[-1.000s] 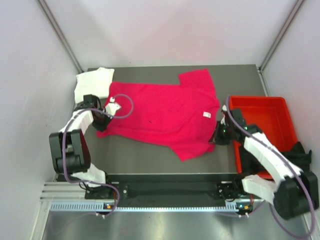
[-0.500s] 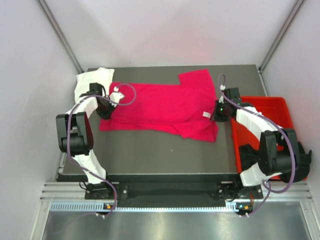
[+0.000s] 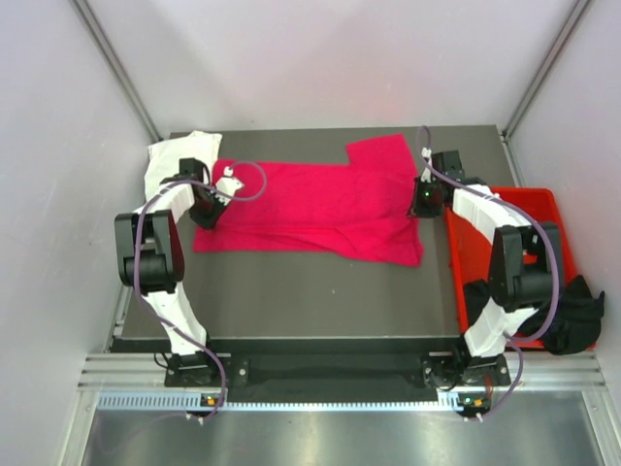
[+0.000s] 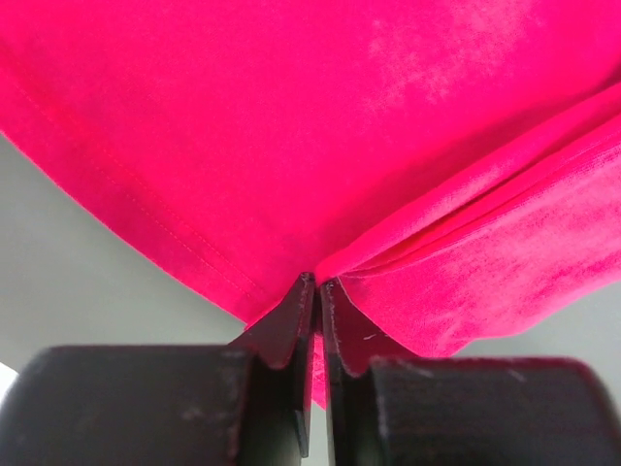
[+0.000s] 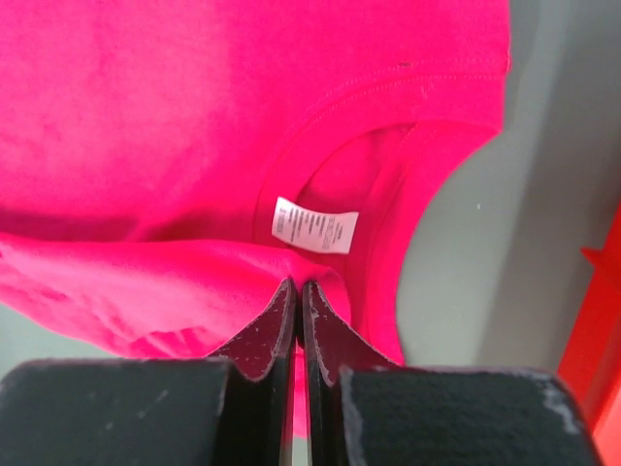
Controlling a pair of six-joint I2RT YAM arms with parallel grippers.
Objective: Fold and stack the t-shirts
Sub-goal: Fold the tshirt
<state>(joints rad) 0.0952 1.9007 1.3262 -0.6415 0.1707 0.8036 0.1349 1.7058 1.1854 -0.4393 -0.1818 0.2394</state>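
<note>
The magenta-pink t-shirt (image 3: 320, 209) lies across the middle of the table, its near half folded over toward the back. My left gripper (image 3: 206, 206) is shut on the shirt's left edge; the left wrist view shows pink cloth (image 4: 408, 146) pinched between the closed fingers. My right gripper (image 3: 423, 200) is shut on the shirt's right edge near the collar; the right wrist view shows the collar with its white label (image 5: 313, 225) just beyond the closed fingertips. A white t-shirt (image 3: 179, 160) lies folded at the back left corner. A dark black shirt (image 3: 572, 316) hangs at the red bin's near right.
The red plastic bin (image 3: 514, 248) stands at the table's right edge, close beside my right arm. Grey walls close in the left, back and right. Bare grey table (image 3: 310, 301) runs between the shirt and the near edge.
Both grippers have moved toward the back of the table with the shirt's near edge, folding the near half and lower sleeve over the far half.
</note>
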